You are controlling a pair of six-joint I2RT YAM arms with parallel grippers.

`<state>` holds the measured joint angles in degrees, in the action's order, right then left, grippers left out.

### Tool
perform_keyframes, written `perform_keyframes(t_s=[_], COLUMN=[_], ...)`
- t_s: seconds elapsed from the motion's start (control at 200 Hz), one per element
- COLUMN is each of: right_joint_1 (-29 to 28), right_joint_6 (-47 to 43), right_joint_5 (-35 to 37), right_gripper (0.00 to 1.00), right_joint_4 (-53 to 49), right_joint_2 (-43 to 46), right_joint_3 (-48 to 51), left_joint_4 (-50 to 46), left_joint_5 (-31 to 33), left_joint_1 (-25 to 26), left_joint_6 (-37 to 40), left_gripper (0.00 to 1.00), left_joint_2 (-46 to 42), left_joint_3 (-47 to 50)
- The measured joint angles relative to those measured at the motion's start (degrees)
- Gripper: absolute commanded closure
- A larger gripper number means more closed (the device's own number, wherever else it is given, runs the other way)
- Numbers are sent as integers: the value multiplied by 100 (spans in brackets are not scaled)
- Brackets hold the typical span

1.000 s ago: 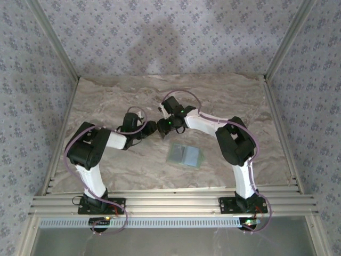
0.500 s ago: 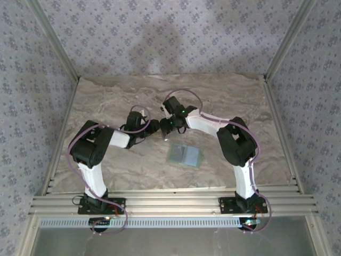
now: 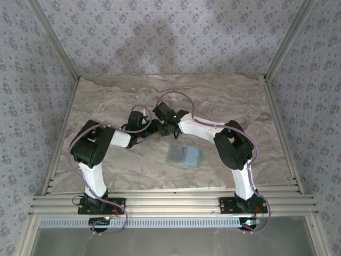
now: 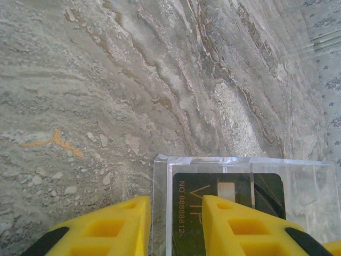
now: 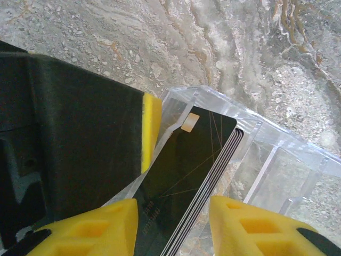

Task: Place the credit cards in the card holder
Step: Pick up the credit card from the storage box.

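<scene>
We judge task barely begun: no card moved yet. Card holder (image 3: 185, 155) lies flat on counter (image 3: 106, 96), frame centre. Credit cards (image 5: 186, 165) stacked in clear case (image 5: 277, 154), just above holder. Right jaws apart, astride stack, not clamped. Left jaws at case wall; we cannot tell grip.

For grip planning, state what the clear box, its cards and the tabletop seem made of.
Clear box: rigid transparent plastic, perhaps acrylic; glossy, with bright edges. Cards: smooth black plastic, gold chip, thin stacked edges. Tabletop: grey veined marble look, matte; stone or print, unclear.
</scene>
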<state>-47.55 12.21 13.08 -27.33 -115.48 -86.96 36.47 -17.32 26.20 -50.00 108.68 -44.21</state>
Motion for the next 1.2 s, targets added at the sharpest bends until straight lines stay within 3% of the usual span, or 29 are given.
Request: perform_keyframes(t_s=[0.62,0.854,1.054,1.199], right_joint_1=[323,503,647,660], right_joint_6=[238,402,409,481], right_joint_5=[-756,-1233,-1700,-1606], right_gripper=[61,70,71,69], right_joint_4=[-212,-332,-20,24], right_joint_2=[-46,-131,146,297], right_joint_3=[-208,-339,74,184], left_joint_4=[-42,-37,-31,-26], left_joint_5=[22,17,17,20], left_joint_1=[44,46,50,59], left_joint_6=[46,44,44,46], left_gripper=[69,71,71,71], left_joint_2=[70,105,131,136], left_joint_3=[-114,-151,-175,-181])
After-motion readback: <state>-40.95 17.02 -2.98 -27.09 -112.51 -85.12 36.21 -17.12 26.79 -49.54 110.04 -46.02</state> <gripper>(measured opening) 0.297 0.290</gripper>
